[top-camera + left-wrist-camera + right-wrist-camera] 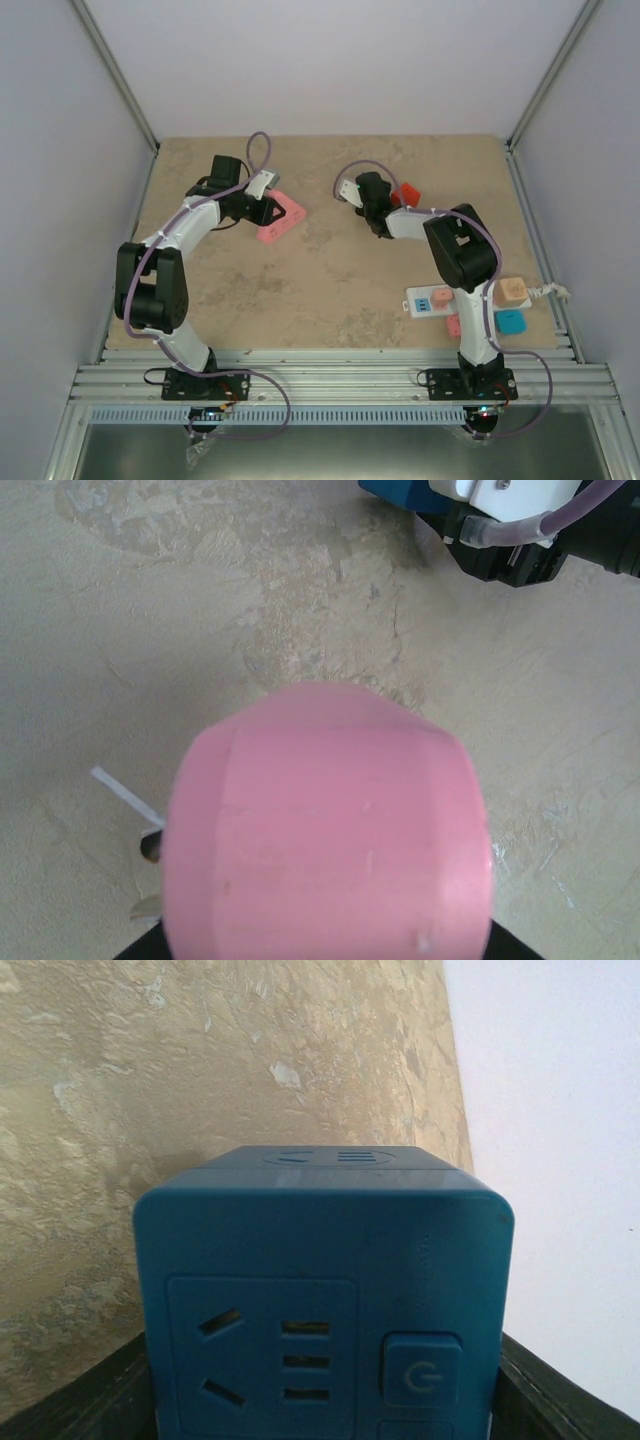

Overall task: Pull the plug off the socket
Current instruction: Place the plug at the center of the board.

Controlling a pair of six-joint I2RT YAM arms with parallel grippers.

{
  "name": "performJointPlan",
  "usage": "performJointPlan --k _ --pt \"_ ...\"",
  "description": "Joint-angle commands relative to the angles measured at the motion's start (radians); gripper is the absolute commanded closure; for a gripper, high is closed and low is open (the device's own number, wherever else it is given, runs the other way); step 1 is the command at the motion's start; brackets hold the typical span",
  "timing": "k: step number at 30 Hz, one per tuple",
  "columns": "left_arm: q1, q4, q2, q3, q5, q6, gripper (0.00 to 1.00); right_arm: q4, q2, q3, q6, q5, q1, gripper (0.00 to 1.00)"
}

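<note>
Lower right of the overhead view: the socket (414, 300), a long white plastic strip with pastel square outlets, lay flat on the mottled beige table (330, 290), partly behind the right arm. The right gripper (320, 1395) clamped a smooth blue cube-shaped outlet (320, 1250), well apart from the strip. The left gripper (262, 207) was closed on a matte pink triangular block (285, 218).

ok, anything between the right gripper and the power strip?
No loose thing lies between them. But the right gripper is shut on a blue outlet cube, and that arm's own forearm crosses over the power strip in the top view.
</note>
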Motion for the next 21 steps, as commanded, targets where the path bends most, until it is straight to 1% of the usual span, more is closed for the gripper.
performJointPlan --k 1,2,5,10,13,14,21 --pt "0.006 0.025 0.009 0.001 0.004 -0.011 1.0 -0.074 -0.028 0.013 0.049 -0.051 -0.003 0.44" --pt "0.006 0.025 0.009 0.002 0.005 -0.011 1.0 -0.083 -0.034 0.014 0.054 -0.057 -0.004 0.37" --pt "0.006 0.025 0.009 0.003 0.004 -0.011 1.0 -0.102 -0.044 0.009 0.064 -0.075 -0.003 0.26" --pt "0.006 0.025 0.008 0.002 0.001 -0.014 1.0 -0.117 -0.053 0.006 0.065 -0.083 -0.003 0.2" --pt "0.006 0.025 0.006 0.003 -0.001 -0.013 1.0 -0.135 -0.065 0.006 0.069 -0.092 -0.002 0.15" --pt "0.006 0.025 0.006 0.002 -0.001 -0.012 1.0 -0.15 -0.075 0.005 0.075 -0.104 -0.002 0.12" --pt "0.006 0.025 0.008 0.002 0.002 -0.014 1.0 -0.283 -0.175 0.001 0.134 -0.209 0.007 0.02"
